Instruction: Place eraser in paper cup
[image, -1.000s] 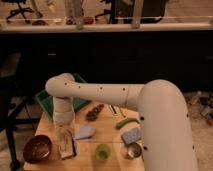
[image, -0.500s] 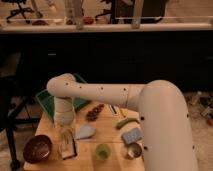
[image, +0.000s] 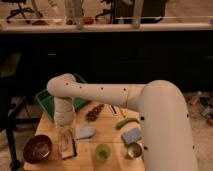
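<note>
My gripper (image: 65, 143) points down at a tilt over the left part of the wooden table (image: 107, 131), just right of a maroon bowl (image: 37, 148). The white arm reaches to it from the right. A narrow dark strip with pale edges, the eraser (image: 73, 147), stands along the gripper's lower right side. I cannot tell whether it is held or lying on the table. The paper cup is hidden from view.
A grey-blue lump (image: 85, 132) lies right of the gripper. A translucent green cup (image: 102, 151) and a metal cup (image: 133, 150) stand at the front, with a blue-grey sponge (image: 131, 135) and a green pod (image: 127, 122) behind them. A green tray (image: 49, 102) sits at the back left.
</note>
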